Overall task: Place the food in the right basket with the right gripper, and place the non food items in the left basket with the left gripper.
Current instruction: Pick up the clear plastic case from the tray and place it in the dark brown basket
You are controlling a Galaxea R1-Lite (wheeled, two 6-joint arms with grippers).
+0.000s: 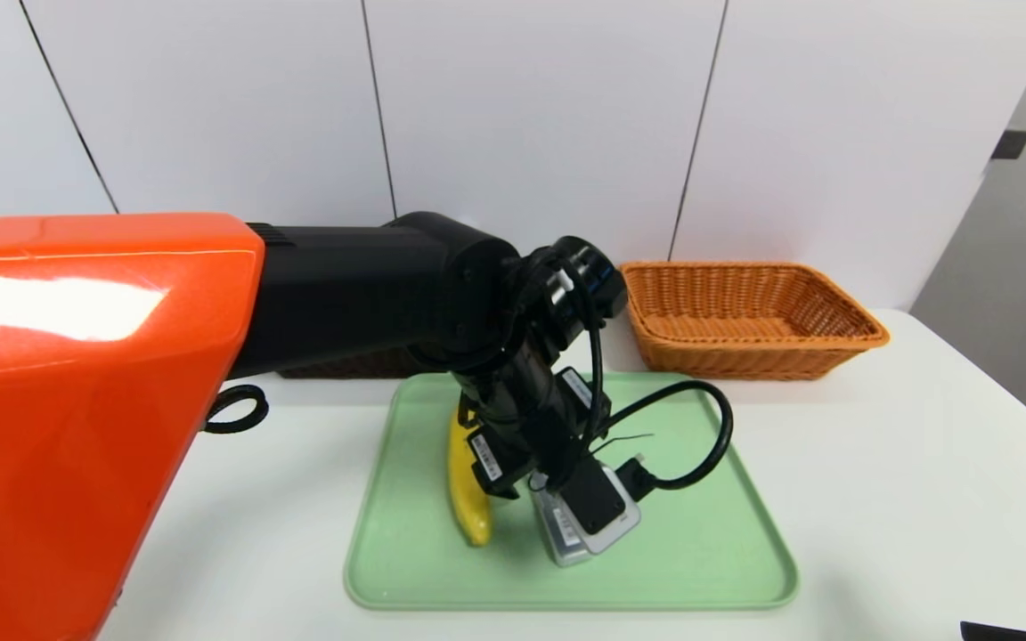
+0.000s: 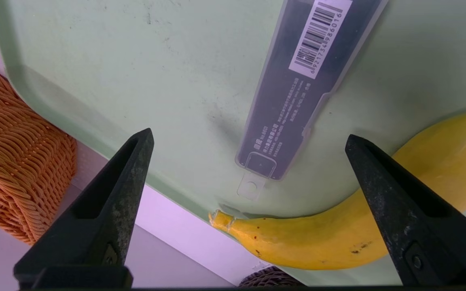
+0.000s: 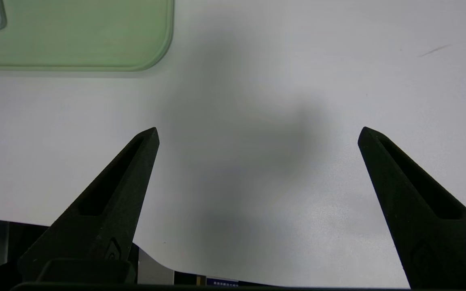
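The yellow banana (image 1: 467, 481) lies on the left part of the green tray (image 1: 700, 534). Beside it on the tray is a slim grey case with a barcode (image 2: 297, 93), a non food item. My left gripper (image 2: 249, 133) hangs open just above the tray. The end of the case and the banana's (image 2: 338, 242) stem lie between its spread fingers, touching neither. The orange right basket (image 1: 749, 316) stands empty behind the tray. The dark left basket (image 1: 353, 365) is mostly hidden by my left arm. My right gripper (image 3: 259, 128) is open over bare table at the front right.
The white table (image 1: 923, 463) ends near my right gripper at the front. A white wall stands close behind the baskets. The left arm's cable (image 1: 709, 445) loops over the tray's middle. The tray's right end is bare.
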